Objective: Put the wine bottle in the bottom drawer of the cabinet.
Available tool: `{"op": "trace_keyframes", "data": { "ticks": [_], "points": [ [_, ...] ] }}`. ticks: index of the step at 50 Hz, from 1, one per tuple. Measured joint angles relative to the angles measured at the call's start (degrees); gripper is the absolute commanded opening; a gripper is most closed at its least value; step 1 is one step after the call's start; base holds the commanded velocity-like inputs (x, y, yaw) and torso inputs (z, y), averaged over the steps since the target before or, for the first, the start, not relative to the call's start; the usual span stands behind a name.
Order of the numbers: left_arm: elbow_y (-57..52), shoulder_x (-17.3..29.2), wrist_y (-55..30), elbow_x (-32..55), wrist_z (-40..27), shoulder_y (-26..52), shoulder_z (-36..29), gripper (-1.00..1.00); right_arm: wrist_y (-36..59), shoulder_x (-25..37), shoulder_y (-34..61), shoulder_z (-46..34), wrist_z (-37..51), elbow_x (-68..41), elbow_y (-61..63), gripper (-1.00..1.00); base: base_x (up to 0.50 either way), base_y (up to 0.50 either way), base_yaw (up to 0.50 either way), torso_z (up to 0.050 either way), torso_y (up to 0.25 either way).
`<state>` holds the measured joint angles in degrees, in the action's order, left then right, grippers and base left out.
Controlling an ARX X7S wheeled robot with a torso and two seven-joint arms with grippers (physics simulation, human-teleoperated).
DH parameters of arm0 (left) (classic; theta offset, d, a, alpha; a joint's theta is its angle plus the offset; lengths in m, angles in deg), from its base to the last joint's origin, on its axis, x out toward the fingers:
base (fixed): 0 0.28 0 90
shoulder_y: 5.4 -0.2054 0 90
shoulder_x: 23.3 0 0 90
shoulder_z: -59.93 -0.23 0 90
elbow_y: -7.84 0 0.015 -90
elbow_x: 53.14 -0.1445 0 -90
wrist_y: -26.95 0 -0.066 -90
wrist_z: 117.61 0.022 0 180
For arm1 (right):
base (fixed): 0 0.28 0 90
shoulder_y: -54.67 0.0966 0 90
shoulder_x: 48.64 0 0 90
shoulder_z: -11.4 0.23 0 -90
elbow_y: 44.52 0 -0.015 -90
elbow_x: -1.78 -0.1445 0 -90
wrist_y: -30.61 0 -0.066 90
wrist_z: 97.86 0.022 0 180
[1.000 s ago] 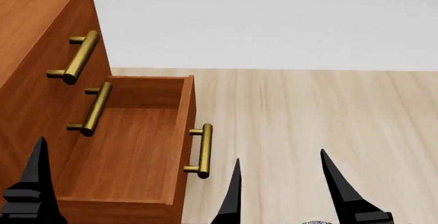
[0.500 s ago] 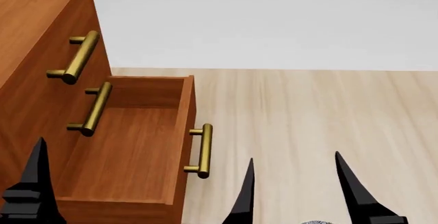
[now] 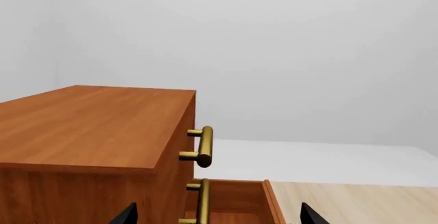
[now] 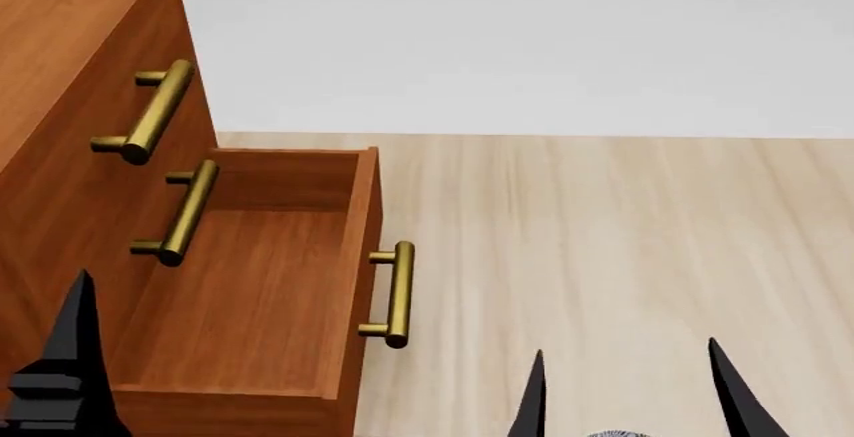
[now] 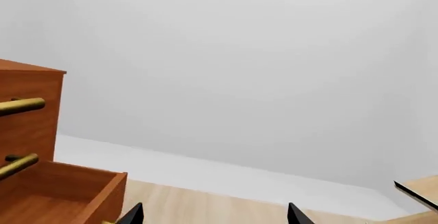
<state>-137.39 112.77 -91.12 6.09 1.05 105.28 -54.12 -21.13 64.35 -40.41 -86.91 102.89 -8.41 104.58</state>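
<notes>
The wine bottle is nowhere in my views, the shallow reddish-brown wooden bottom drawer stands pulled out, both tools released and empty.

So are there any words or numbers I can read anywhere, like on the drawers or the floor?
None: no words, numbers or signs show in any view.
The cabinet is plain wood, its open bottom drawer is bare inside, and the brass handles carry no marks.
The wooden floor and the white wall are blank too.
</notes>
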Motion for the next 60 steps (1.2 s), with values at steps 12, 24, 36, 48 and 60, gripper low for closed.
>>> {"op": "trace_keyframes", "data": {
  "ticks": [12, 24, 36, 48, 60],
  "points": [
    [0.4, -0.1, 0.4, -0.8, 0.3, -0.4, -0.4, 1.0, -2.9, 2.7, -4.7, 1.3, 2.5, -0.6, 0.3, 1.0, 0.0, 0.0, 0.0, 0.0, 0.0],
    [0.9, -0.1, 0.7, -1.2, 0.5, -0.7, -0.6, 1.0, -7.0, 5.3, -10.6, 4.4, 5.7, -2.3, 0.2, 1.0, 0.0, 0.0, 0.0, 0.0, 0.0],
    [0.9, 0.2, 1.1, -1.2, 0.3, -0.9, -0.4, 1.0, -12.3, 5.8, -15.2, 7.4, 7.5, -3.7, -2.2, 1.0, 0.0, 0.0, 0.0, 0.0, 0.0],
    [0.9, 0.4, 1.4, -1.3, 0.2, -1.1, -0.4, 1.0, -15.3, 5.5, -18.5, 10.9, 9.1, -4.7, -3.2, 1.0, 0.0, 0.0, 0.0, 0.0, 0.0],
    [1.2, 0.4, 1.7, -1.4, 0.2, -1.0, -0.6, 1.0, -15.6, 4.7, -20.4, 14.7, 11.5, -6.0, -3.5, 1.0, 0.0, 0.0, 0.0, 0.0, 0.0]
  ]
}}
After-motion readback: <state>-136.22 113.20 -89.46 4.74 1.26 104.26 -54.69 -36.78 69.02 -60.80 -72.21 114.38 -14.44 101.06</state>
